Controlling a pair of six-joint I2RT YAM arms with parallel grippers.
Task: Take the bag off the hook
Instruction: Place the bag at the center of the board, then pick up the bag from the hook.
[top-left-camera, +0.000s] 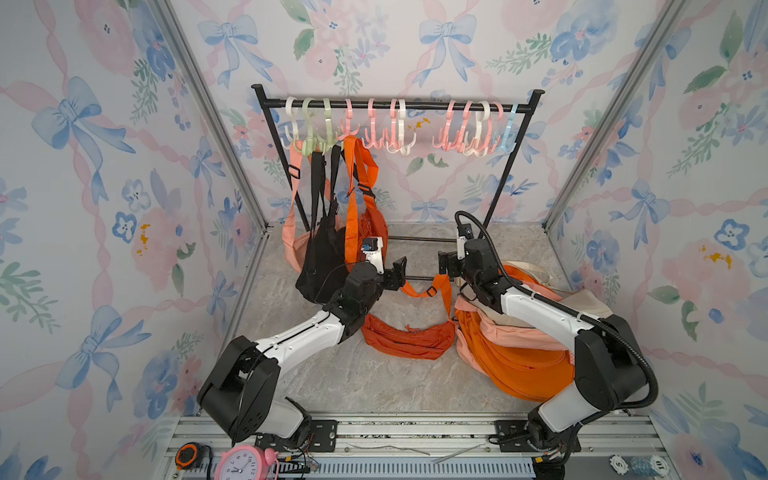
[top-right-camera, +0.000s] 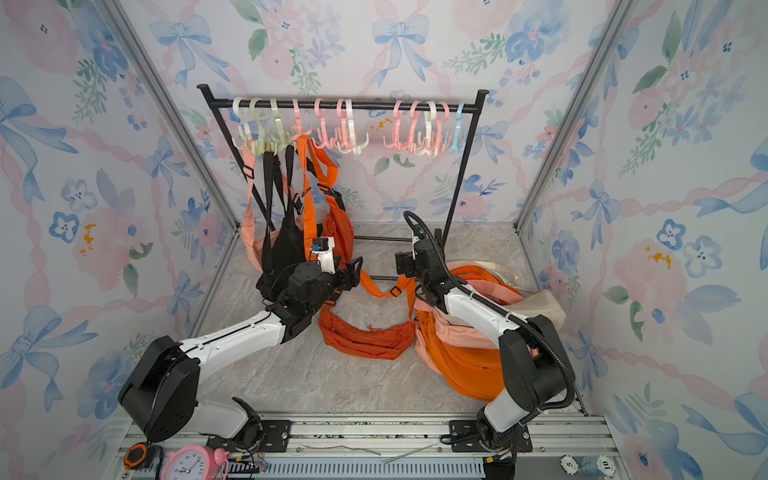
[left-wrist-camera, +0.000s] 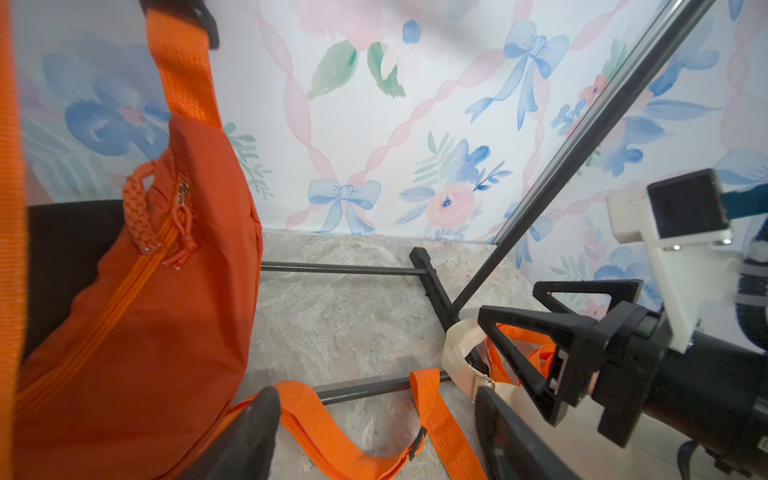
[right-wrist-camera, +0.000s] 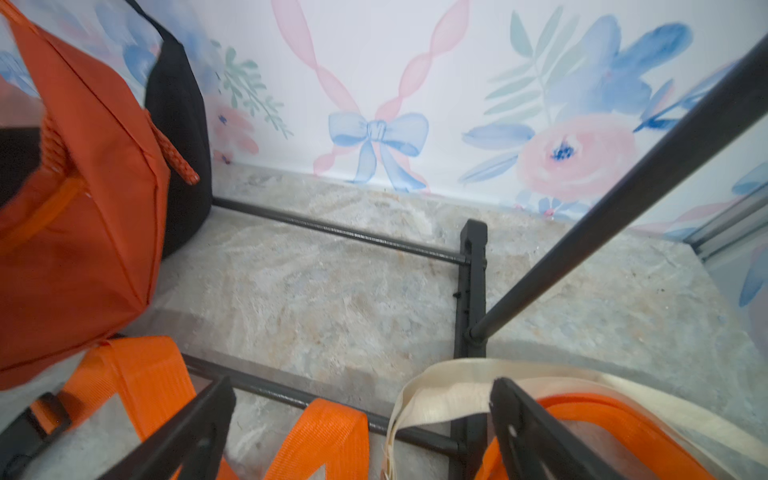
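1. Black triangular fingers of the left gripper (left-wrist-camera: 374, 409) stand spread and grip nothing. Those of the right gripper (right-wrist-camera: 361, 392) are just as wide and empty.
2. Between them, a ribbed orange webbing strap (top-left-camera: 419, 291) sags over the low bar (left-wrist-camera: 365, 389) of the black metal rack.
3. The strap's rust-orange, crescent-shaped nylon sling bag (top-left-camera: 407, 338), creased and zipper-side up, lies on the marble-look floor (top-left-camera: 374, 386), off the pastel plastic hooks (top-left-camera: 370, 120).

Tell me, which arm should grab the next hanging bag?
Left. The left end effector, open, sits right beside the hanging orange bag and black bag. The right end effector, also open, is farther from them, next to the pile of bags on the floor.
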